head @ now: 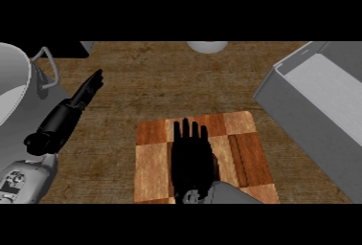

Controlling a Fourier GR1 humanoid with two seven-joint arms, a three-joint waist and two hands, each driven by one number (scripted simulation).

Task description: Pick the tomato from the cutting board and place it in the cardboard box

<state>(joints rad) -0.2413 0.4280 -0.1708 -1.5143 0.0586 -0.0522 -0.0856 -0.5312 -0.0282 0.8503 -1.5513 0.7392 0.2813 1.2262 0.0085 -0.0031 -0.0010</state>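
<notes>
The checkered wooden cutting board (244, 148) lies at the middle of the counter. My right hand (189, 153) is stretched flat over its centre, fingers straight and pointing away from me, open. No tomato shows anywhere on the board; whether it lies under the hand cannot be told. The box (318, 105) looks grey and stands open at the right, its near wall just right of the board. My left hand (86, 91) rests open at the left with straight fingers pointing up, well away from the board.
A large grey pot (14, 81) with a wire handle (48, 67) sits at the far left, close to my left hand. A pale rounded object (207, 46) shows at the counter's far edge. Wooden counter (163, 86) lies between board and far edge.
</notes>
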